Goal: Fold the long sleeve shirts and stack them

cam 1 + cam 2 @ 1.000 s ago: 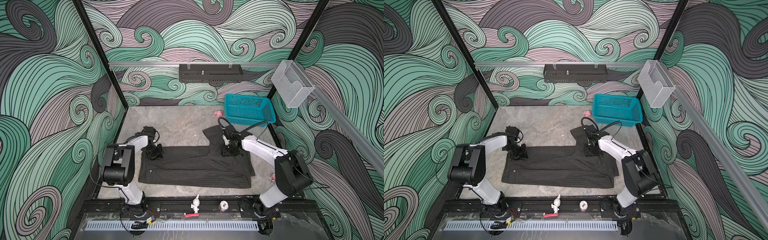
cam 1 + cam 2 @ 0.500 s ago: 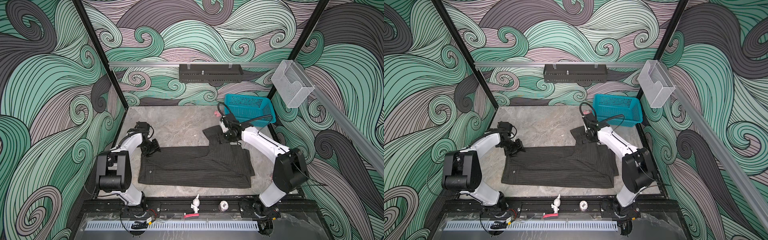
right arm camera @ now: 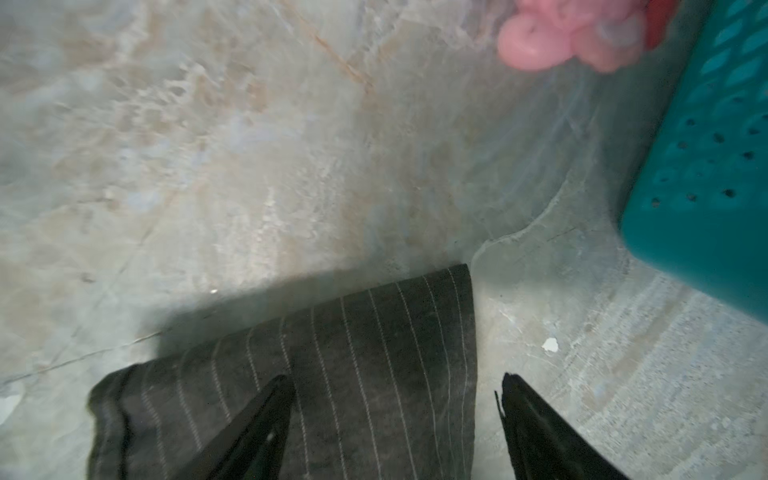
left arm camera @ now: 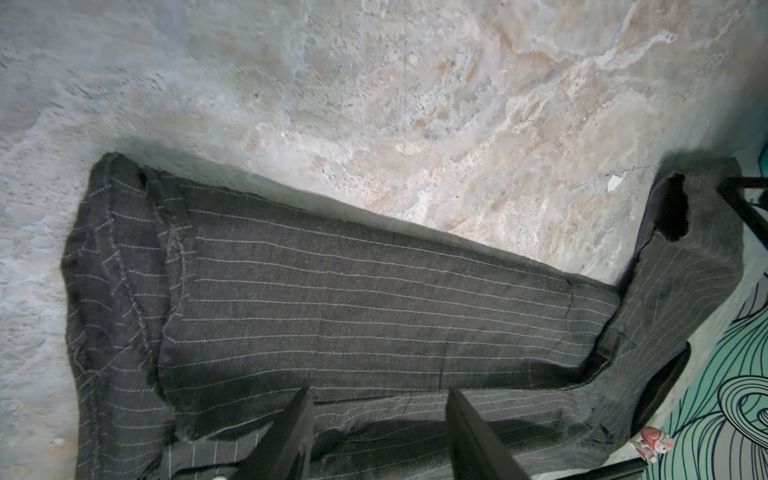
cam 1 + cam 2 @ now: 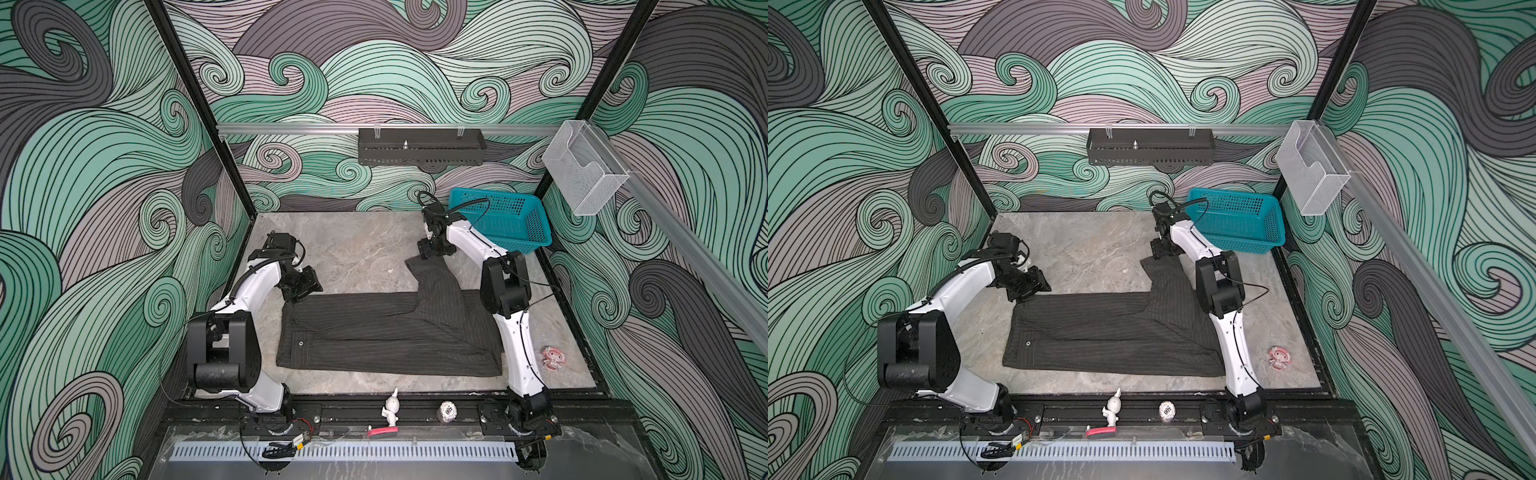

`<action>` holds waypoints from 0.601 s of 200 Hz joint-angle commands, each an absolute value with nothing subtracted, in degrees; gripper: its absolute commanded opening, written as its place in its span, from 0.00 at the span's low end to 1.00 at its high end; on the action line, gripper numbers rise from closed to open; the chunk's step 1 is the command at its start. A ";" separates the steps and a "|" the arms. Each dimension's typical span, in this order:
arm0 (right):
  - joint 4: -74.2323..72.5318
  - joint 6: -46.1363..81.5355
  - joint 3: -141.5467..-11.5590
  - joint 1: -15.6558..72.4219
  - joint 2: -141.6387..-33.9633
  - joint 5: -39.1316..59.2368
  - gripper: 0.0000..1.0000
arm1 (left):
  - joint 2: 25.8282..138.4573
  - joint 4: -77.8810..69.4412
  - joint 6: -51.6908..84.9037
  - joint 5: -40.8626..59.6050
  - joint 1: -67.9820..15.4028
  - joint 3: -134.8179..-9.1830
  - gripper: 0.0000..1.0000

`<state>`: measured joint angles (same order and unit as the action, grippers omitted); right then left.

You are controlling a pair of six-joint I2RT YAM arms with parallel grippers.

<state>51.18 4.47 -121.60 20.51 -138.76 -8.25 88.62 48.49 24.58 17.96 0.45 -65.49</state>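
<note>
One dark pinstriped shirt (image 5: 386, 332) lies flat on the stone-look table (image 5: 345, 241), in the middle and toward the near edge, folded into a wide band. In both top views (image 5: 1113, 332) its sleeve (image 5: 432, 282) bends away from the right part of the band and runs toward the far edge. A small pale button (image 5: 300, 343) shows near the left end.

The left gripper (image 5: 301, 286) sits over the shirt's far left corner. The left wrist view shows its jaws parted (image 4: 380, 436), with striped cloth lying smooth beneath them and nothing pinched.

The right gripper (image 5: 432, 251) hangs at the tip of the sleeve. The right wrist view shows its jaws spread wide (image 3: 399, 415), one finger (image 3: 266, 424) over the cloth (image 3: 353, 374), the other over bare table, gripping nothing.

A teal basket (image 5: 507, 224) stands in the far right corner, just beyond that gripper, with a blurred pink thing (image 3: 561, 37) beside it.
</note>
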 commanded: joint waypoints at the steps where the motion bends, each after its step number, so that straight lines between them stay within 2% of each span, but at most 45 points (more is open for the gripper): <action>1: 56.72 4.21 -126.98 20.48 -141.76 -8.15 0.80 | 87.15 50.36 23.91 19.69 0.18 -66.95 0.54; 18: 58.25 5.19 -128.94 20.42 -143.94 -5.63 0.74 | 86.84 50.45 23.74 19.89 0.18 -67.04 0.54; 32: 59.08 6.55 -129.45 20.09 -144.31 -3.82 0.62 | 86.58 50.69 23.57 19.86 0.18 -67.36 0.54; 38: 59.40 7.04 -129.77 20.03 -144.12 -2.87 0.54 | 86.42 50.84 23.40 19.78 0.17 -67.64 0.54; 57: 59.91 8.16 -129.79 19.43 -142.06 -0.54 0.10 | 86.10 51.62 22.93 19.36 0.18 -68.78 0.54; 65: 59.88 8.11 -129.74 19.42 -140.64 -0.46 0.00 | 86.05 51.96 22.64 19.16 0.26 -69.45 0.54; 100: 58.62 6.54 -129.04 19.85 -130.79 -2.19 0.00 | 86.01 52.43 22.37 18.98 0.29 -71.49 0.54; 120: 54.54 3.93 -123.56 21.32 -122.14 -3.81 0.00 | 85.55 52.54 22.68 19.24 0.35 -72.12 0.53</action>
